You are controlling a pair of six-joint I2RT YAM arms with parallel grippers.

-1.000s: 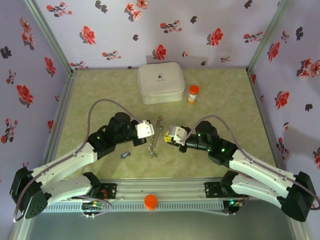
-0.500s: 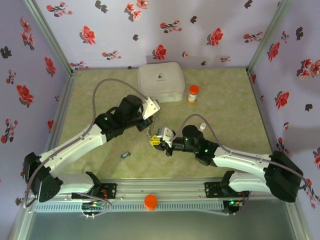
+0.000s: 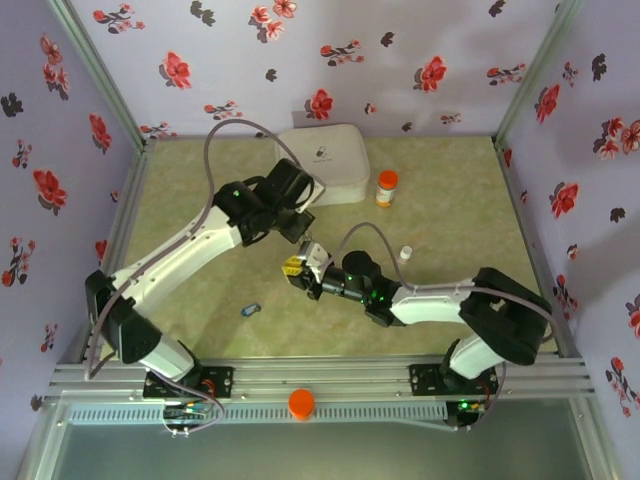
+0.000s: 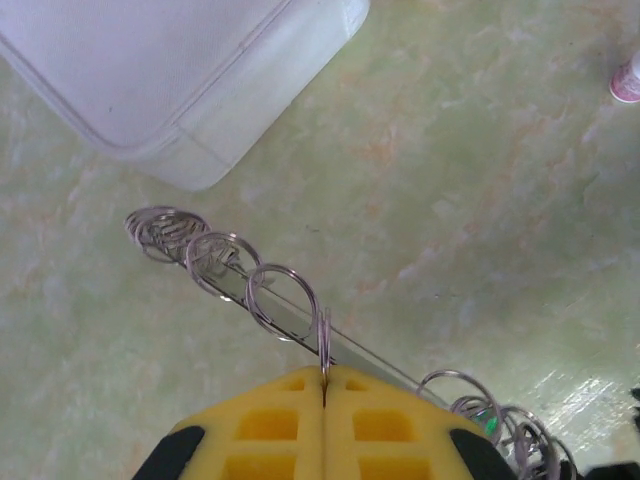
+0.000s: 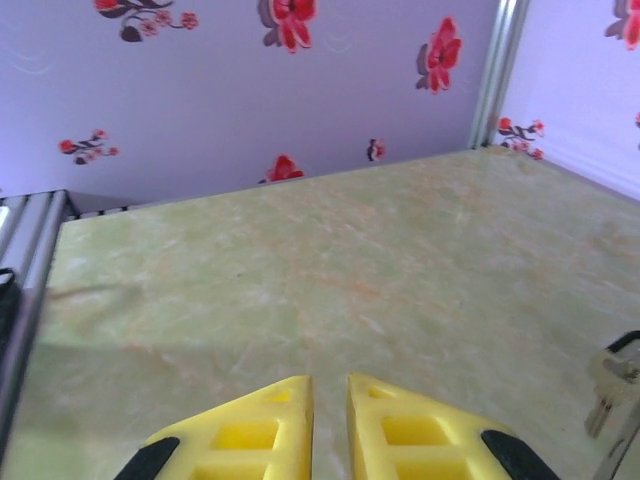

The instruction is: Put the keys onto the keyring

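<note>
My left gripper [image 4: 323, 368] is shut on one ring of the keyring [image 4: 283, 300], a chain of thin grey metal loops hanging above the table. A green tag [image 4: 487, 421] shows among the loops at its lower end. In the top view the left gripper [image 3: 303, 226] hangs just in front of the white case. My right gripper [image 3: 296, 269] sits right below it, jaws slightly open with nothing between them [image 5: 330, 378]. A metal key with a black head [image 5: 612, 378] hangs at the right wrist view's edge. A blue-headed key [image 3: 250, 310] lies alone on the table, nearer the left.
The white square case [image 3: 320, 165] stands at the back centre, with an orange-capped pill bottle [image 3: 386, 187] to its right. A small white cap-like piece [image 3: 405, 253] lies just behind the right arm. Floral walls enclose the table on three sides.
The left arm has carried the keyring up and away from the front, toward the white case. The right gripper has swung left and come in under the left gripper.
</note>
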